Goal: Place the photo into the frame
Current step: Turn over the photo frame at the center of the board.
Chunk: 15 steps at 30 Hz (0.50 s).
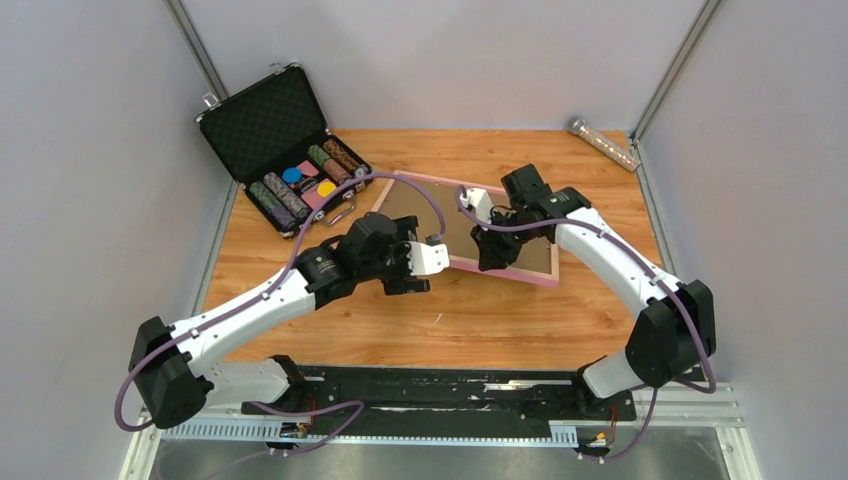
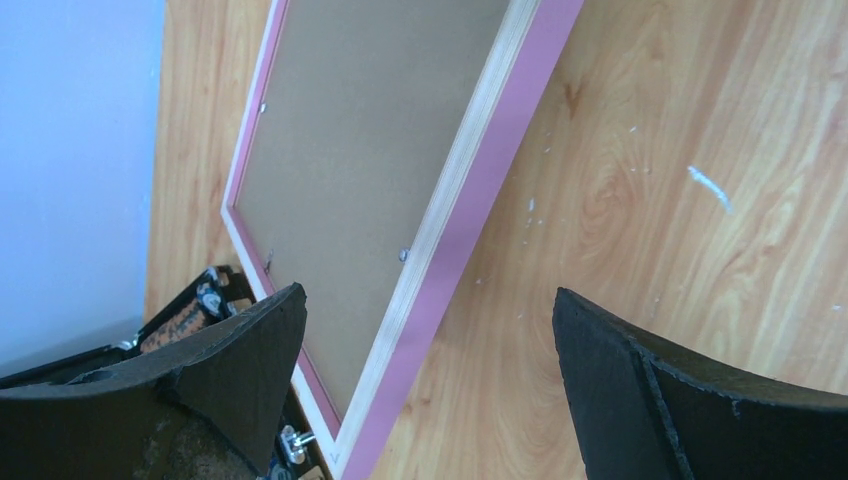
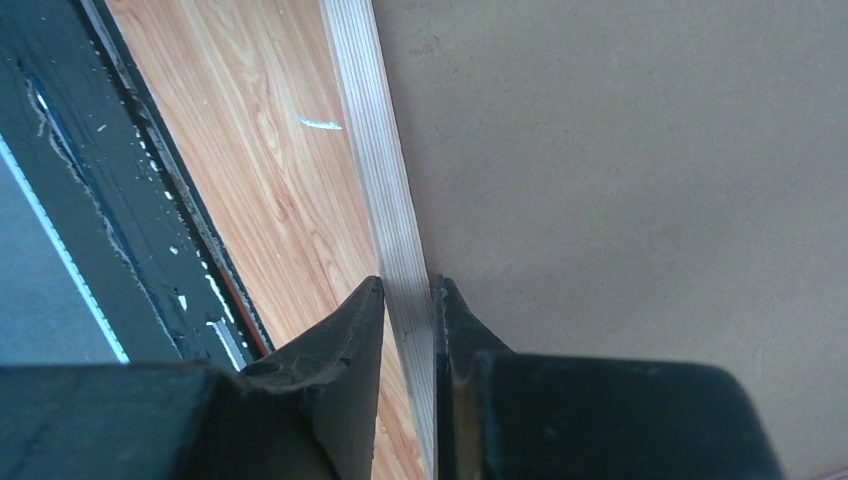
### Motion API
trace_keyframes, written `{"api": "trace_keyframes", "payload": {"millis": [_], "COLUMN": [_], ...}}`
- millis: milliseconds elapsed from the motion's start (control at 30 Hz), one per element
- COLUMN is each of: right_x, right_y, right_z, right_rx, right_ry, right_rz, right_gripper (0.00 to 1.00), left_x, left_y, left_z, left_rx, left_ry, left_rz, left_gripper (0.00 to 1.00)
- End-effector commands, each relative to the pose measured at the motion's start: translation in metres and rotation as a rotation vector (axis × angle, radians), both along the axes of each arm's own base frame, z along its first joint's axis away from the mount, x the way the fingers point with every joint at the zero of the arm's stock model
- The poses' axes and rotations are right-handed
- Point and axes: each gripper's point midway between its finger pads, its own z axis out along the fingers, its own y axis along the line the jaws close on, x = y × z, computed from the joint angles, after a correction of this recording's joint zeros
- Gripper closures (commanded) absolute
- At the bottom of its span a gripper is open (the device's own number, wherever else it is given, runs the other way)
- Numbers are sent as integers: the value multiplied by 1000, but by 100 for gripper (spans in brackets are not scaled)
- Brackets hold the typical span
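The right gripper (image 3: 408, 285) has its two fingers (image 3: 345, 330) clamped on the light wood rail of the frame (image 3: 385, 200), one finger on the table side and one against the brown backing board (image 3: 620, 200). In the top view this grip sits at the frame's lower edge, right of centre. The frame is face down, tilted up off the wooden table (image 1: 450, 320), with its pink rim showing around the board. The left gripper (image 2: 430, 300) hangs with its fingers wide apart and nothing between them, just beside the frame's lower left corner. In the upper left stands an open black case (image 1: 265, 120) with poker chips (image 1: 300, 185).
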Motion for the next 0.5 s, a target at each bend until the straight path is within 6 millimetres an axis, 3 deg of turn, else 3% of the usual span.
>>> {"api": "trace_keyframes", "payload": {"millis": [0, 233, 467], "right_x": [5, 11, 14], "right_y": [10, 6, 1], "right_z": [28, 41, 53], "right_rx": [77, 113, 152], "right_ry": [10, 32, 48], "right_rz": [-4, -20, -31], "right_gripper": [100, 100, 100], "left_x": [20, 43, 51], "left_y": [-9, -18, -24], "left_z": [15, 0, 1], "left_rx": [-22, 37, 45], "left_ry": [-147, -231, -294], "left_rz": [4, 18, 6], "left_gripper": [0, 0, 2]}}
